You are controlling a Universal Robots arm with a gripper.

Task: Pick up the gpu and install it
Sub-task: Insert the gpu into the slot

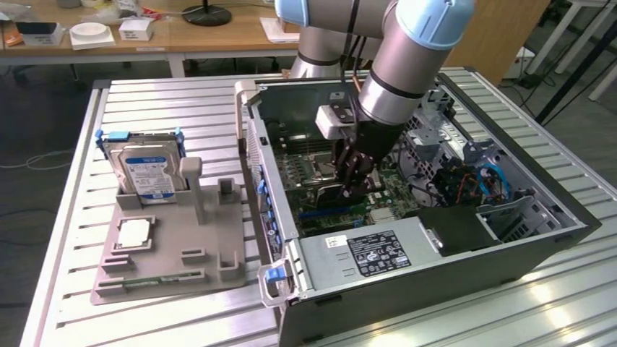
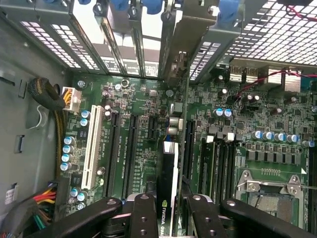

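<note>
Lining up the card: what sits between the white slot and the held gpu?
In the wrist view, two long black slots lie between the white slot and the gpu.

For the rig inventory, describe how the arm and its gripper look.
The arm is a silver-grey cylindrical tube with light-blue joint caps and a black ring; a thin dark cable runs along it. A small white box sits at the wrist. The gripper is black, its fingers jointed links studded with round screw heads.

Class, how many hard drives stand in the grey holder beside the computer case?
1: the hard drive stands at the far end of the grey holder; another may hide behind it.
</note>
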